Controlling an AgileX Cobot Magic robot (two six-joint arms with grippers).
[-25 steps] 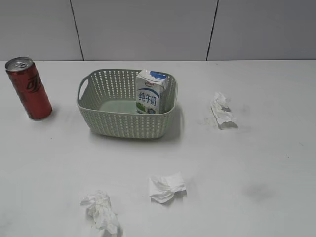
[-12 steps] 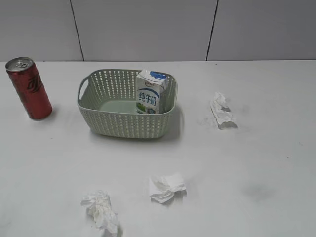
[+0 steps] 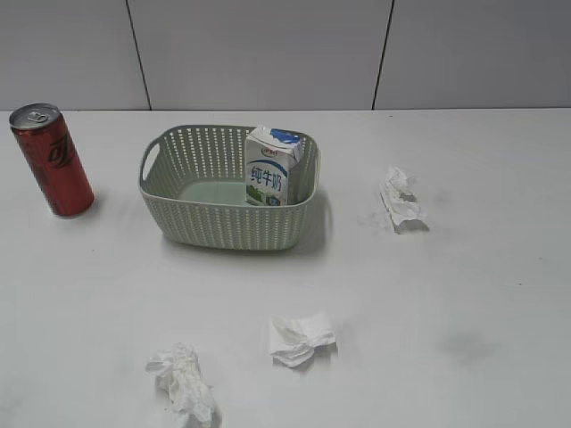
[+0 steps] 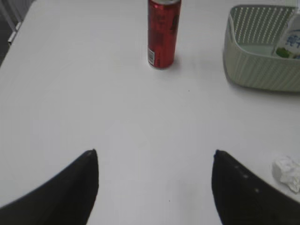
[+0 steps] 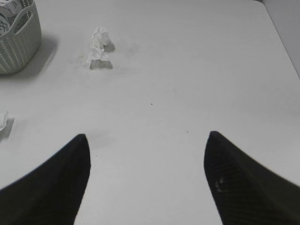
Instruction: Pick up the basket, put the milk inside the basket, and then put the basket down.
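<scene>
The sage-green basket (image 3: 223, 218) stands on the white table, left of centre in the exterior view. The milk carton (image 3: 270, 169) stands upright inside it at its right end. The basket also shows in the left wrist view (image 4: 258, 70) at the top right, with the milk (image 4: 289, 42) in it, and its corner in the right wrist view (image 5: 18, 42). My left gripper (image 4: 154, 154) is open and empty over bare table, well short of the basket. My right gripper (image 5: 146, 138) is open and empty over bare table. Neither gripper shows in the exterior view.
A red soda can (image 3: 52, 160) stands left of the basket and shows in the left wrist view (image 4: 163, 33). Crumpled tissues (image 3: 399, 201) lie right of the basket, in front of it (image 3: 302, 339) and at the front left (image 3: 183, 379).
</scene>
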